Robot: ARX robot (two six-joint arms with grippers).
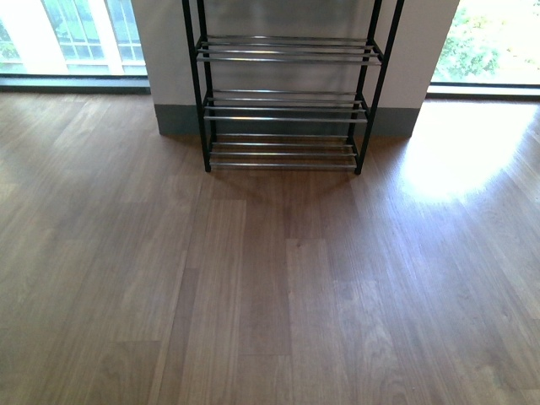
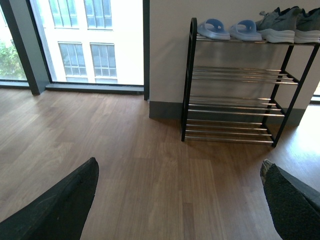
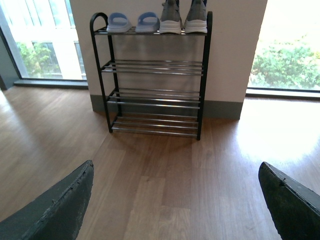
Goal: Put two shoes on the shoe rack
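The shoe rack (image 1: 285, 105) stands against the wall ahead, black frame with chrome bars; its lower tiers hold nothing. In the wrist views the rack's (image 3: 152, 75) top tier carries a pair of pale blue slide sandals (image 3: 132, 22) and a pair of grey sneakers (image 3: 183, 17) side by side, also seen as sandals (image 2: 229, 29) and sneakers (image 2: 287, 25) on the rack (image 2: 232, 85). My left gripper (image 2: 180, 195) is open over bare floor, well short of the rack. My right gripper (image 3: 176, 195) is open too, holding nothing. Neither arm shows in the front view.
Wood plank floor (image 1: 270, 287) stretches from me to the rack. A white wall with grey skirting (image 1: 169, 118) stands behind the rack. Floor-length windows (image 1: 67, 38) flank it on both sides, with sun glare on the floor (image 1: 460, 156) at the right.
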